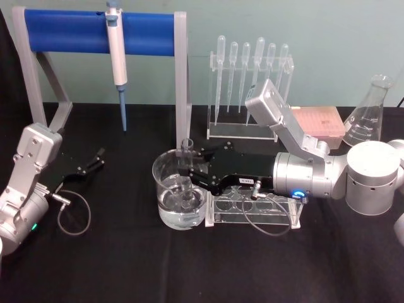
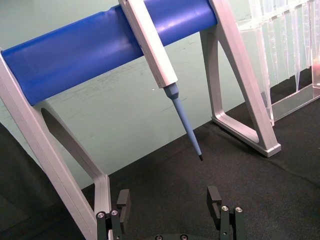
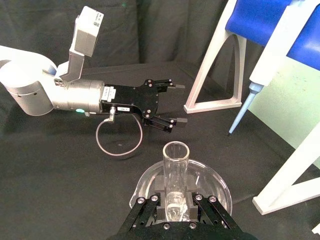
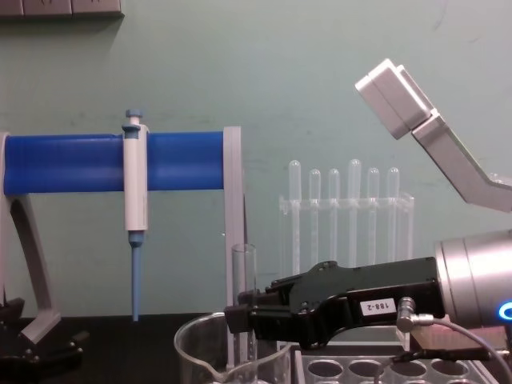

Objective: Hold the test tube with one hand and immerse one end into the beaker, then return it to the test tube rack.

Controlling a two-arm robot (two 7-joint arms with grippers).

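Observation:
The test tube [image 1: 186, 148] stands upright inside the beaker [image 1: 161, 172], its round end down in the clear liquid and its open rim above the beaker's rim. My right gripper [image 1: 188, 172] reaches in from the right and is shut on the tube's middle. The right wrist view shows the tube [image 3: 175, 165] rising between the jaws of my right gripper [image 3: 175, 199], in the beaker [image 3: 212, 181]. From the chest the tube [image 4: 244, 276] is vertical in my right gripper [image 4: 242, 314], its lower part inside the beaker [image 4: 200, 346]. My left gripper [image 1: 93, 163] rests open, low at the left, holding nothing.
A clear tube rack [image 1: 252, 208] lies under my right wrist, touching the beaker's right side. Behind stand a blue-barred stand [image 1: 95, 31] holding a pipettor [image 1: 117, 44], a pipette rack [image 1: 249, 88], a pink box [image 1: 319, 123] and a conical flask [image 1: 369, 113].

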